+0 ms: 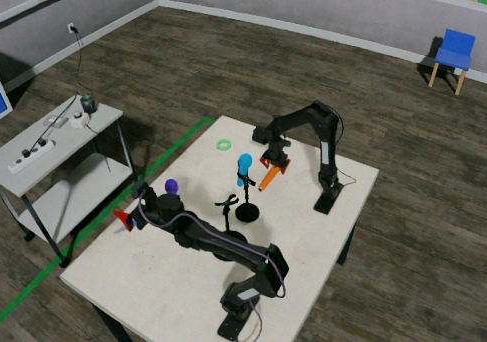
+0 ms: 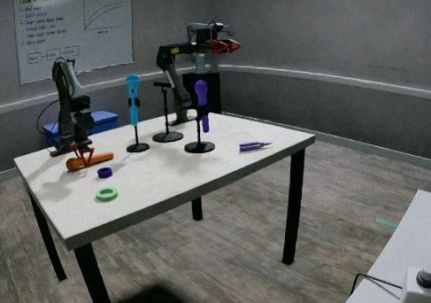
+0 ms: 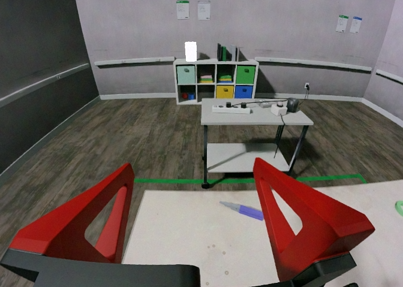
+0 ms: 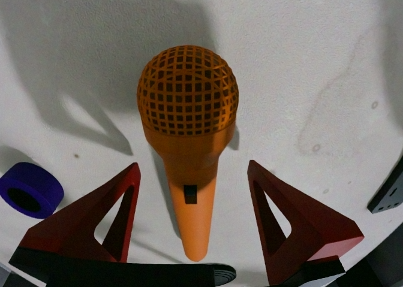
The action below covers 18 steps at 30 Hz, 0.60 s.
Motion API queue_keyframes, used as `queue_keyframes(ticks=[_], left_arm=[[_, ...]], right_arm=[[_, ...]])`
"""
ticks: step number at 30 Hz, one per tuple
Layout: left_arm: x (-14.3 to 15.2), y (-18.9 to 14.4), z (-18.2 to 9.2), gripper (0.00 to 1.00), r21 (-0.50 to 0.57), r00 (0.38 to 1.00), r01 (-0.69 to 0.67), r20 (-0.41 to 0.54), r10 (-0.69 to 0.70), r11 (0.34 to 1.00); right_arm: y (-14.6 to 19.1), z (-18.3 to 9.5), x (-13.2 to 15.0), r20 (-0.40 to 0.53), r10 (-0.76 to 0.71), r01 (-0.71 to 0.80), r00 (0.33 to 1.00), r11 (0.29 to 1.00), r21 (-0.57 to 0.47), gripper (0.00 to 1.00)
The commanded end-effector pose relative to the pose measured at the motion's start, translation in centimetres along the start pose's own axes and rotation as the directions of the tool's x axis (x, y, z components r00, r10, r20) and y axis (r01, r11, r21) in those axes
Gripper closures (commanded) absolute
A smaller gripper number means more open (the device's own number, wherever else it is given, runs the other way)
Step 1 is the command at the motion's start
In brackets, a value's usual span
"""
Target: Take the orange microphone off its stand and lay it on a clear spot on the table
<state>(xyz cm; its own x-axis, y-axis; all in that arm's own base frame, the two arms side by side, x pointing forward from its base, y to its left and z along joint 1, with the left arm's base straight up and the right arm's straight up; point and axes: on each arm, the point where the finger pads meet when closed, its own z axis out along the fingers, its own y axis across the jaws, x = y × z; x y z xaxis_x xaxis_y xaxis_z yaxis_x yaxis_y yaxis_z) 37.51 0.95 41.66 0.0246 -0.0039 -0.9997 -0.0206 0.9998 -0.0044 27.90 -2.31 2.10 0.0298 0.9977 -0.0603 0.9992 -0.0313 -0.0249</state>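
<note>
The orange microphone [image 1: 270,178] [image 2: 102,158] [image 4: 188,92] lies on its side on the table, apart from the stands. My right gripper [image 1: 274,167] [image 4: 194,167] is open around its handle, with a gap on both sides. The blue microphone [image 1: 245,162] [image 2: 133,95] is in the holder of an upright stand [image 1: 247,212] [image 2: 137,147]. The purple microphone [image 1: 171,186] [image 2: 201,93] is in the holder of another upright stand [image 2: 200,147]. The third stand [image 1: 227,200] [image 2: 167,136] is upright with an empty holder. My left gripper [image 1: 122,221] [image 3: 193,166] is open and empty, high above the table.
A purple tape roll [image 2: 104,172] [image 4: 39,180] lies near the orange microphone, not touching it. A green ring [image 2: 107,198] [image 1: 224,141] lies farther out. A purple-handled tool [image 2: 250,146] [image 3: 250,212] lies near the table's edge. My left arm reaches over the stands' side in the top view.
</note>
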Motion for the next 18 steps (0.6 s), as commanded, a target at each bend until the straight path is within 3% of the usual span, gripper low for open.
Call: queue_keyframes(ticks=[1, 8, 18], left_arm=[[-3.4, 0.2, -1.1, 0.02, -0.013, 0.997, -0.002, 0.083, 0.003, 1.0], [-3.4, 0.2, -1.1, 0.02, -0.013, 0.997, -0.002, 0.083, 0.003, 1.0], [-3.4, 0.2, -1.1, 0.02, -0.013, 0.997, -0.002, 0.083, 0.003, 1.0]], right_arm=[[0.7, -2.0, -0.1, 0.013, 0.005, -0.005, 1.0, 0.999, -0.037, 0.12], [1.0, -2.2, -0.3, 0.014, 0.009, -0.008, 1.0, 0.999, -0.043, 0.12], [0.1, -7.2, 0.0, 0.013, 0.003, -0.003, 1.0, 1.0, -0.013, 0.12]])
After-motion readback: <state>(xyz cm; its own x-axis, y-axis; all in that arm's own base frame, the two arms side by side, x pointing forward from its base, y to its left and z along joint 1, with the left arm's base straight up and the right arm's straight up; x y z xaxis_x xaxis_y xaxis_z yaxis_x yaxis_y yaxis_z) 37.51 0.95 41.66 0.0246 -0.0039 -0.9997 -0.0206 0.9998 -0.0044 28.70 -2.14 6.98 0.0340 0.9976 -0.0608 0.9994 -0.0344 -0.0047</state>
